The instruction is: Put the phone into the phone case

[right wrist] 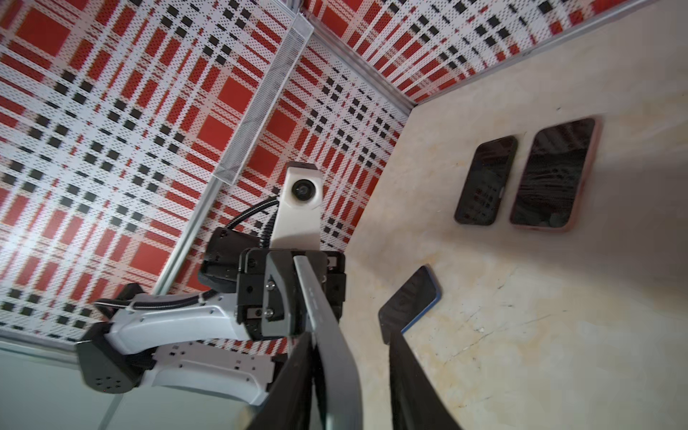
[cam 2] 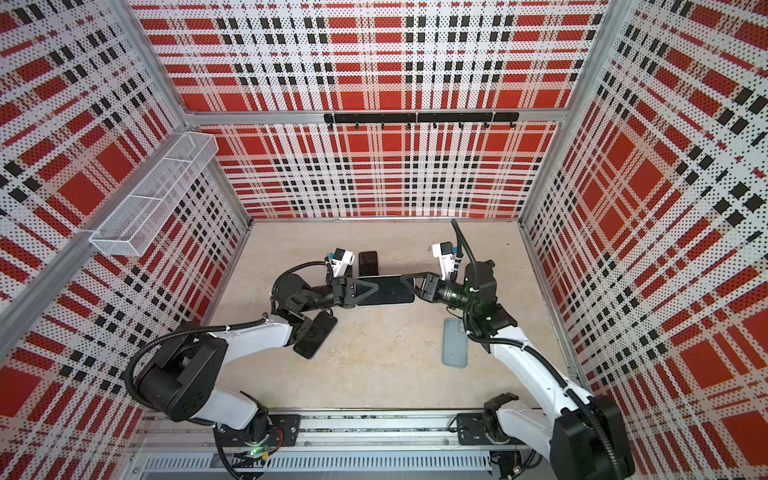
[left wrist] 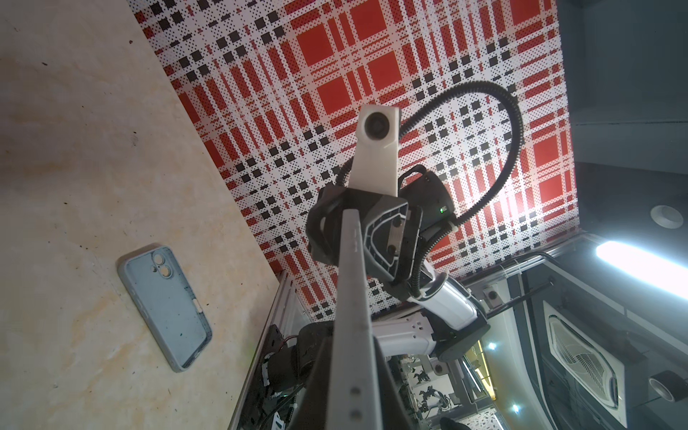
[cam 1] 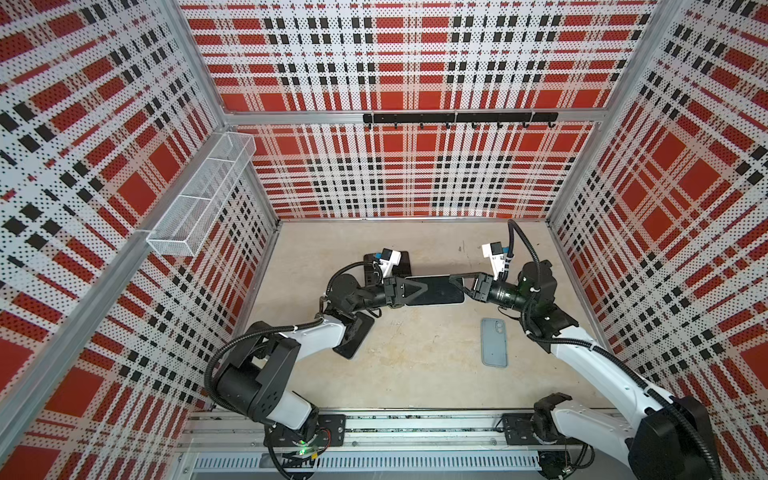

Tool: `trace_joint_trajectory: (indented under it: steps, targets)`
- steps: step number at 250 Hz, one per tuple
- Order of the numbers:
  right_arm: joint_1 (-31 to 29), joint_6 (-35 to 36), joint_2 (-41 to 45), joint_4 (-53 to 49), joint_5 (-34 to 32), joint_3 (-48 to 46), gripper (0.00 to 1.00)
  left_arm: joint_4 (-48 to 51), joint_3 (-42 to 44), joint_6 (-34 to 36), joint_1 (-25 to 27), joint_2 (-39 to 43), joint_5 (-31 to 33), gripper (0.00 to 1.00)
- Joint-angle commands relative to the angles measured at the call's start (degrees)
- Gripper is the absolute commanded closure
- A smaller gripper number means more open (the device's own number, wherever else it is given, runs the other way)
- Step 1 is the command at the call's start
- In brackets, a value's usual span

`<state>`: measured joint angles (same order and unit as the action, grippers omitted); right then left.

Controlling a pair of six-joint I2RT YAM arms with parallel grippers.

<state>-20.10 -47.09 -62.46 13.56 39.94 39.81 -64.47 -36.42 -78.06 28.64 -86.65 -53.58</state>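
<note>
Red plaid walls, beige floor

place: robot test cell (lab-like) | cues: plaid perforated walls; aluminium frame; robot arms on rail

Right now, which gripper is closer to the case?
Right. The right gripper sits at the phone's right end, just behind the case. The left gripper grips the phone's other end, farther to the case's left.
</note>
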Motion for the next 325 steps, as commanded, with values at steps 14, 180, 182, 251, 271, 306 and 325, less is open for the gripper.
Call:
trace_joint_trajectory:
  steps: [14, 180, 182, 251, 271, 306, 325]
  targets:
    - [1.98, 2.83, 5.45, -2.11, -6.08, 1.84, 0.5, -1.61, -2.41, -0.62, -0.21, 2.07, 1.79, 1.0]
    - [-11.05, -11.76, 8.23, 37.8, -31.3, -11.76, 0.38, 13.81, -16.25, 6.25, 7.5, 4.78, 33.43, 1.0]
    - [-11.27, -11.92, 7.77, 38.61, -31.39, -11.77, 0.38, 13.83, -16.29, 6.3, 7.59, 4.75, 33.51, 1.0]
    - [-13.83, -15.27, -2.4, 50.41, -32.82, -9.12, 0.4, 13.92, -16.56, 6.47, 10.47, 4.44, 35.74, 1.0]
    - [-14.36, -15.17, -4.22, 51.44, -33.09, -7.92, 0.43, 13.9, -16.71, 6.65, 11.15, 4.18, 35.89, 1.0]
    - [-14.94, -16.96, -7.02, 54.32, -33.18, -6.68, 0.52, 13.91, -16.62, 7.0, 11.92, 3.87, 36.46, 1.0]
    - [-15.15, -18.01, -8.14, 55.58, -33.35, -6.34, 0.59, 13.93, -16.53, 7.8, 12.18, 3.88, 36.94, 1.0]
